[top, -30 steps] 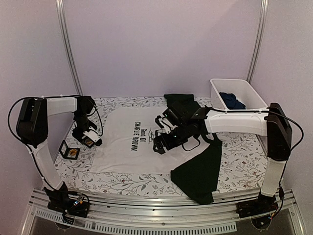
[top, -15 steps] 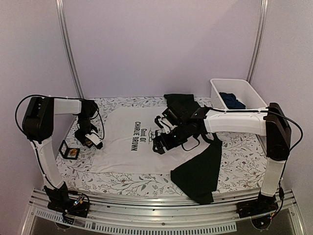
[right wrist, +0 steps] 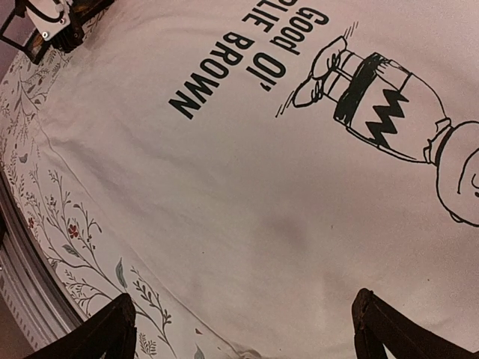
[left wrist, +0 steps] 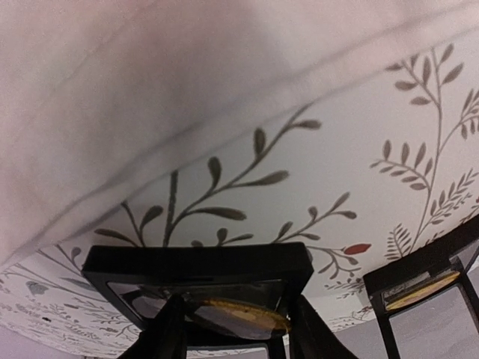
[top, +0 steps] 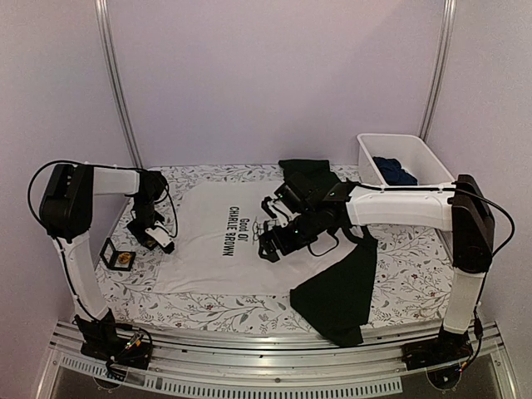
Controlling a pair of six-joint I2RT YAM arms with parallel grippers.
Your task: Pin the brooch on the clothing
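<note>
The white T-shirt [top: 208,249] with dark sleeves and the "Good Ol' Charlie Brown" print lies flat on the floral cloth. It also shows in the right wrist view [right wrist: 262,187] and the left wrist view [left wrist: 150,90]. My left gripper [top: 156,239] is just off the shirt's left edge. In its wrist view it [left wrist: 236,340] is shut on the gold brooch inside a black frame case [left wrist: 198,262]. My right gripper [top: 270,241] hovers open and empty over the print, also in the right wrist view [right wrist: 247,336].
A second black frame [top: 119,257] with a gold patch lies on the cloth left of the shirt, also in the left wrist view [left wrist: 419,288]. A white bin [top: 416,150] at the back right holds a dark blue garment [top: 393,170]. A dark sleeve [top: 337,291] spreads toward the front edge.
My left arm has swung a little and its gripper has shifted slightly toward the shirt's edge and shut on the brooch. The right arm has barely moved.
</note>
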